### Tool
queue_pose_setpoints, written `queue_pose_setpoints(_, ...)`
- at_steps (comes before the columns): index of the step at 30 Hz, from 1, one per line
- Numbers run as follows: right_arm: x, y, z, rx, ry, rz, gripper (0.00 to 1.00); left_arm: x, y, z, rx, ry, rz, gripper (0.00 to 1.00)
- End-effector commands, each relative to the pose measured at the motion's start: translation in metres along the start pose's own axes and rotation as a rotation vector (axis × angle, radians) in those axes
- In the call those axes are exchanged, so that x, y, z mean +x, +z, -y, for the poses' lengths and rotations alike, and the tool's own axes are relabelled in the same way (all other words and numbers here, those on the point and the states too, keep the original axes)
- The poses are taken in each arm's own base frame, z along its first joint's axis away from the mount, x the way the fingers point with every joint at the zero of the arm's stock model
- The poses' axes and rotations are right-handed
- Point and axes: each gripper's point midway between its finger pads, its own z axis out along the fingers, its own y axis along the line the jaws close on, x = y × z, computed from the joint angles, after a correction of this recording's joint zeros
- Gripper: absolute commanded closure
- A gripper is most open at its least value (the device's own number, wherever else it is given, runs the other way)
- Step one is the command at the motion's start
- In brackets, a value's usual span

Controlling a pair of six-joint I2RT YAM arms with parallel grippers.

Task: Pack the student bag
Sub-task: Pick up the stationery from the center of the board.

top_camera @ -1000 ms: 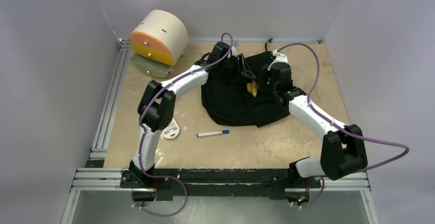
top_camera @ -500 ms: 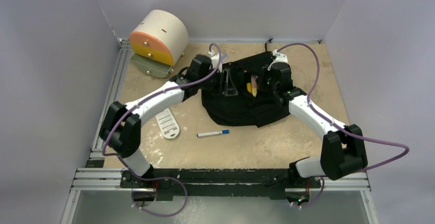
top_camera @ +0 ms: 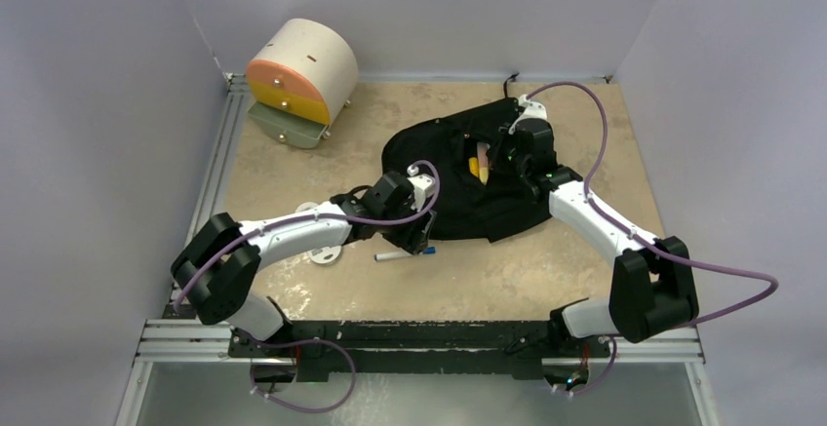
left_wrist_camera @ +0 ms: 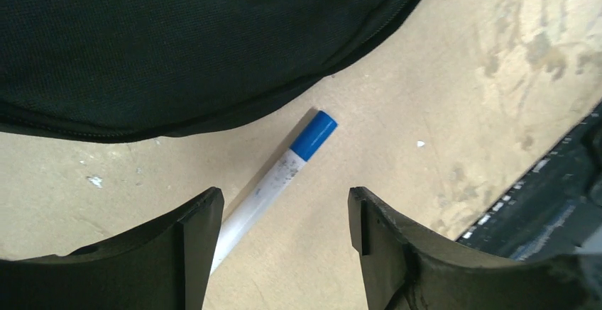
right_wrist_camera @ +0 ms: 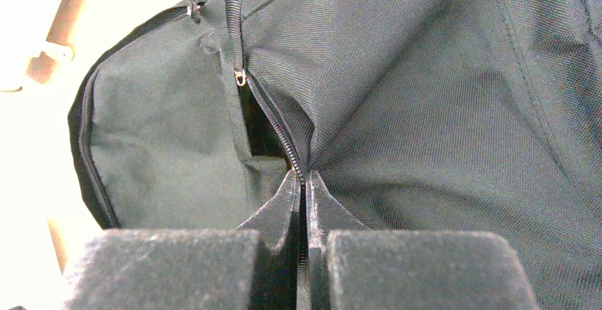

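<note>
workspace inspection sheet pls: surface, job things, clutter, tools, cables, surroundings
surface: tan table top, scuffed and stained
job's things: student bag lies far middle, zip partly open, yellow item showing in the opening; white marker with blue cap on the table close to the bag's near edge
clutter: drawer box, cream and orange, far left; small white flat item partly hidden by the left arm
tools: left tool open, fingers either side of the marker, not gripping it; right tool shut on the bag's zip edge
cables: purple cables loop along both arms
surroundings: plain grey walls; metal rails at left and near edges
</note>
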Motion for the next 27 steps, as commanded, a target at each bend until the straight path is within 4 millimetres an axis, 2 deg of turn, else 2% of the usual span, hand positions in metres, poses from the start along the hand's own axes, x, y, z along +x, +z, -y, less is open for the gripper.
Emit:
queue_pose_setpoints(1,-0.018,-0.008,-0.02,-0.071,0.009,0.045,1.0,-0.006,0.004,-0.014,-0.102,0.08,0.028,0.34)
queue_pose_setpoints(9,-0.017,-0.007,-0.02,-0.077,0.009,0.043,1.0,0.008,0.013,-0.026,-0.149,0.131,-0.049,0.31)
queue_pose_setpoints(15,-0.015,-0.005,-0.021,-0.08,0.008,0.039,1.0,0.021,0.017,-0.021,-0.114,0.139,-0.091,0.31)
queue_pose_setpoints(27,-0.012,-0.002,-0.02,-0.082,0.009,0.031,1.0,0.048,0.027,-0.018,-0.132,0.158,-0.177,0.41)
